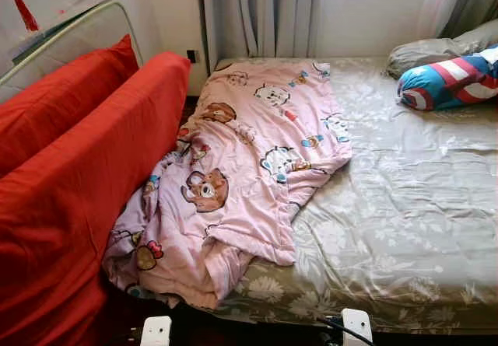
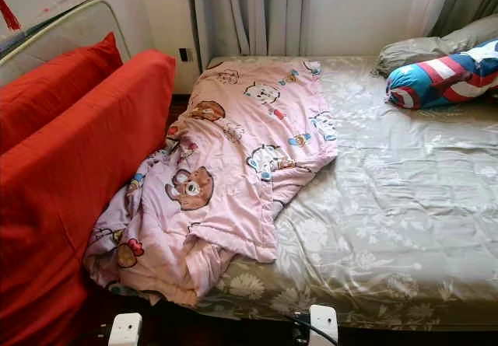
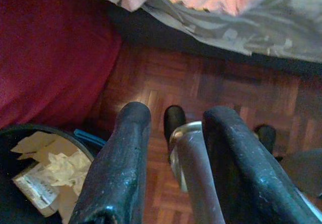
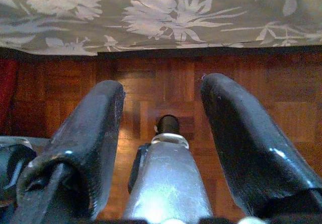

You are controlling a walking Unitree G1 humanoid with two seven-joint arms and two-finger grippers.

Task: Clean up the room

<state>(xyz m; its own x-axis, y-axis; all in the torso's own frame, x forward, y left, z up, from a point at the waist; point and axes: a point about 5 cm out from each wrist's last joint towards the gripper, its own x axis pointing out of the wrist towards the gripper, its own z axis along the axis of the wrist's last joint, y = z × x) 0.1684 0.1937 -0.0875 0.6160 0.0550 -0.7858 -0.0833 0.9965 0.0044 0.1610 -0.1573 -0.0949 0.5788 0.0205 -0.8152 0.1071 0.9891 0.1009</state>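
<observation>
A crumpled pink cartoon blanket (image 1: 241, 175) lies across the left half of the bed, one end hanging over the foot edge. The grey floral sheet (image 1: 405, 221) is wrinkled. A blue, red and white striped pillow (image 1: 451, 78) and a grey pillow (image 1: 436, 50) rest at the far right. My left gripper (image 3: 178, 110) hangs open over the parquet floor with nothing between its fingers. My right gripper (image 4: 163, 83) also hangs open, low beside the foot of the bed.
Red cushions (image 1: 70, 175) stand along the bed's left side, against a railed frame (image 1: 85, 23). Grey curtains (image 1: 261, 12) hang behind the bed. A dark bin (image 3: 35, 173) holding crumpled paper sits on the floor (image 3: 211, 83) near my left gripper.
</observation>
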